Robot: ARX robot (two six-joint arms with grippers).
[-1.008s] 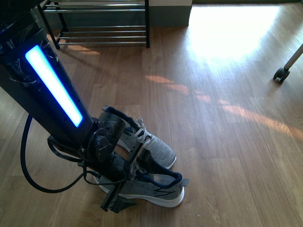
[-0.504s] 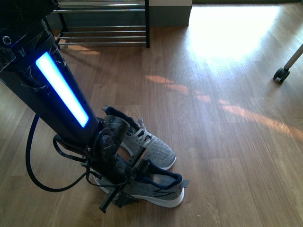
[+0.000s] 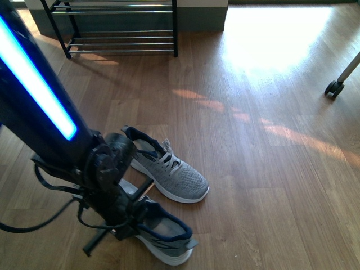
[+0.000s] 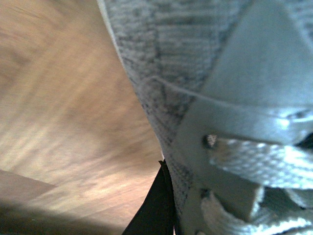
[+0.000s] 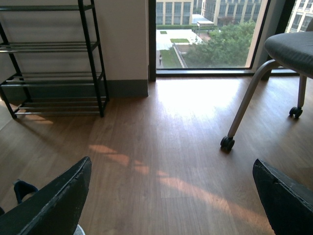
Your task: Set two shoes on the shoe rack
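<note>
My left gripper (image 3: 130, 224) is shut on one grey sneaker (image 3: 164, 237) at its laced upper, near the bottom of the front view. That shoe is still on the floor, turned, with its navy collar showing. In the left wrist view, grey knit (image 4: 195, 58) and white laces fill the frame beside one dark finger (image 4: 155, 210). The second grey sneaker (image 3: 171, 171) lies on the floor just beyond, apart from the held one. The shoe rack (image 3: 121, 42) stands at the far left against the wall. My right gripper (image 5: 171, 205) is open over bare floor, and the shoe rack (image 5: 54, 73) lies ahead of it.
The floor is wooden, with a bright sun patch (image 3: 270, 34) at the far right. A chair caster (image 3: 334, 88) stands at the right edge. The right wrist view shows the chair leg and caster (image 5: 226, 142) before a window. A cable loops from the left arm.
The left arm has swung left and come nearer the camera. The gripped sneaker has shifted left and turned, drawing away from the other sneaker, which has not moved.
</note>
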